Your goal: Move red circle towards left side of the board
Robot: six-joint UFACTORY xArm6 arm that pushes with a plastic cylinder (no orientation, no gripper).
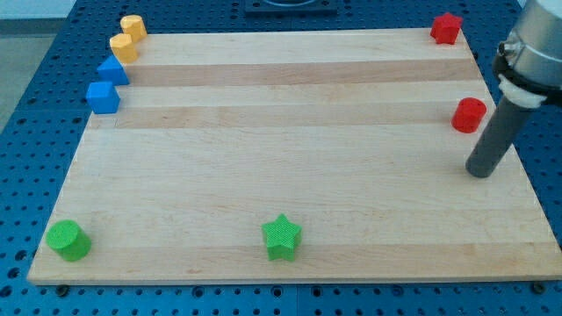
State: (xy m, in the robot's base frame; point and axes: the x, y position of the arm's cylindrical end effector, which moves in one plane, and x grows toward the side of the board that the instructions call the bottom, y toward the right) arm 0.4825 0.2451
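The red circle (468,115), a short red cylinder, stands near the board's right edge, about a third of the way down. My tip (479,173) rests on the board just below it and slightly to its right, a small gap apart. The dark rod rises up and to the right out of the view.
A red star (446,28) sits at the top right corner. Two yellow blocks (128,37) and two blue blocks (106,87) line the top left edge. A green cylinder (68,240) is at the bottom left, a green star (281,237) at the bottom middle. The wooden board (290,114) lies on a blue perforated table.
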